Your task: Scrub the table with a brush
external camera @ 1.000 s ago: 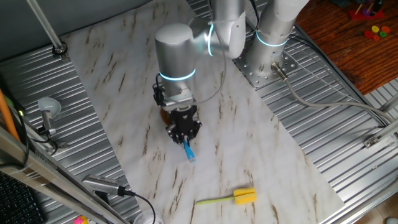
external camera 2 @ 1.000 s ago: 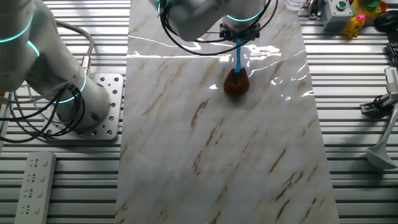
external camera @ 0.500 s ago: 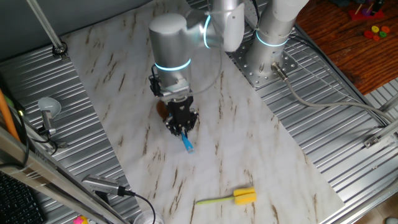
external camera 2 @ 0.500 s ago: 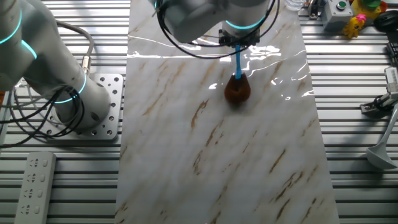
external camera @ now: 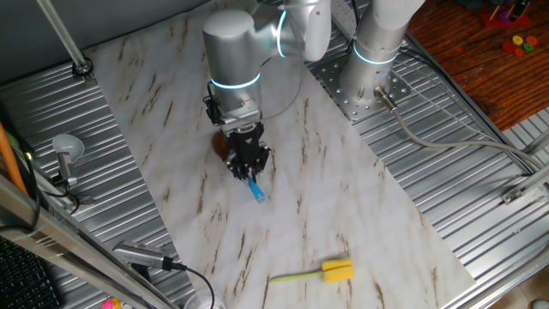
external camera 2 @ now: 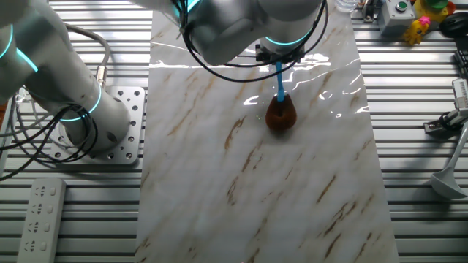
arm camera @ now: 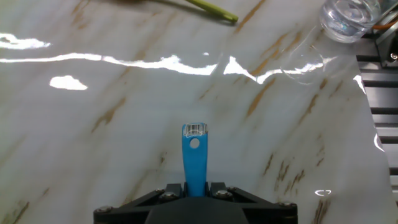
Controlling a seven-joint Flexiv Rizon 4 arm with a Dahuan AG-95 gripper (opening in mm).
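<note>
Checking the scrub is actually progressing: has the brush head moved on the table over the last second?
Yes. In the other fixed view the brush head has slid toward the near end of the table, farther from the glare streaks, with the gripper clamping its handle.

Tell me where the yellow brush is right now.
In one fixed view the yellow brush lies flat on the table near its front edge, apart from the gripper.

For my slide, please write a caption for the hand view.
The hand grips the brush by its blue handle above the table.
</note>
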